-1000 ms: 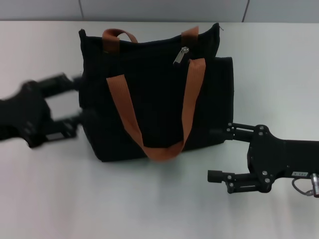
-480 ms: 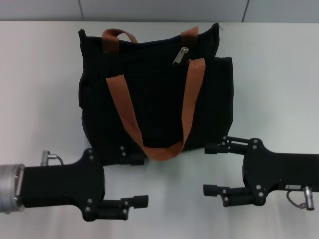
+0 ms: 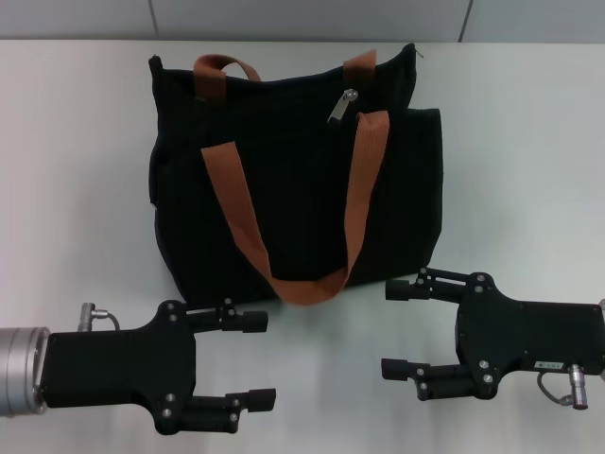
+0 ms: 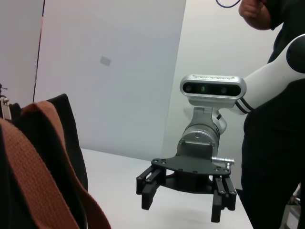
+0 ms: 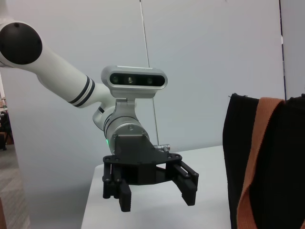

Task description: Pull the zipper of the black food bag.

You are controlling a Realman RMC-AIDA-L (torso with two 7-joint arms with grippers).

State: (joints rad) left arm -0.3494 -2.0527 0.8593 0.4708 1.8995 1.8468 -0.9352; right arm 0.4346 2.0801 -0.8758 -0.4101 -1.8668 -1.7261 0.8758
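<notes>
The black food bag (image 3: pixel 293 180) stands in the middle of the white table, its rust-brown strap handles (image 3: pixel 354 203) hanging down its front. The silver zipper pull (image 3: pixel 342 106) hangs at the upper edge, right of centre. My left gripper (image 3: pixel 260 360) is open and empty in front of the bag's left corner, fingers pointing right. My right gripper (image 3: pixel 390 329) is open and empty in front of the bag's right corner, fingers pointing left. Neither touches the bag. The right gripper (image 4: pixel 181 207) shows in the left wrist view, the left gripper (image 5: pixel 157 199) in the right wrist view.
The white table (image 3: pixel 76 113) runs back to a pale wall behind the bag. A person in dark clothes (image 4: pixel 274 129) stands beyond the table's right end. The bag's side (image 5: pixel 271 167) fills one edge of the right wrist view.
My left arm has swung from the bag's left side round to the front of the table and drawn back from the bag. My right gripper has moved slightly nearer to me. The bag has not moved.
</notes>
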